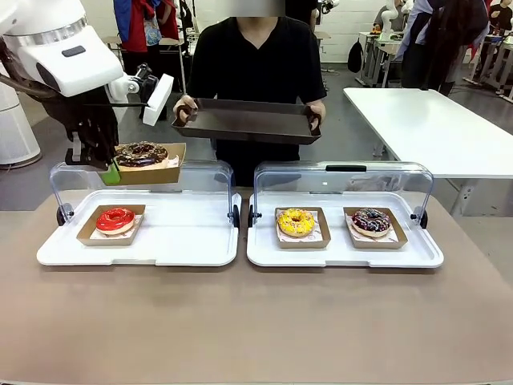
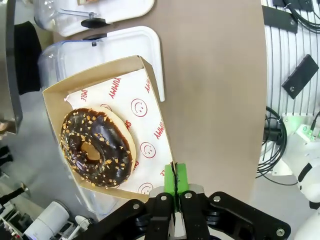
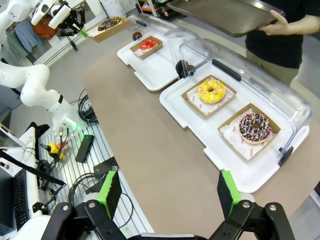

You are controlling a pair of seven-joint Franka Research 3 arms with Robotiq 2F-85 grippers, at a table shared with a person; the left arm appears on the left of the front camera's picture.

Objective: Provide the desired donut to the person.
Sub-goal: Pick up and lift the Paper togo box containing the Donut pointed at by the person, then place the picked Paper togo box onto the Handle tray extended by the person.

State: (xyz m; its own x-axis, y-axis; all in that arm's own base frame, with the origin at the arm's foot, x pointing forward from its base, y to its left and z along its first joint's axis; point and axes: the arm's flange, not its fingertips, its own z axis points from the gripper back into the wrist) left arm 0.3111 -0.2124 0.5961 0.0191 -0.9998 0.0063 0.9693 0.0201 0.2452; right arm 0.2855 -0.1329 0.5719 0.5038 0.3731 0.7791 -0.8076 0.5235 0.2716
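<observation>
one chocolate donut (image 2: pixel 96 148), nut-flecked | cardboard tray (image 2: pixel 90 75) | left fingers (image 2: pixel 182 179) pinch rim

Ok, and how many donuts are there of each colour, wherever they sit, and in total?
Chocolate donut with nuts, in the cardboard tray pinched by the left gripper: 1
Red donut: 1
Yellow donut: 1
Dark donut with sprinkles: 1
Total: 4

A matte brown worktop (image 1: pixel 240 321) spans the foreground. Beyond its far right corner stands a white table (image 1: pixel 433 128) on a grey floor (image 1: pixel 353 136). Behind the white table, further tables (image 1: pixel 375 50) stand before a pale wall (image 1: pixel 349 20). The light is even and bright.
</observation>
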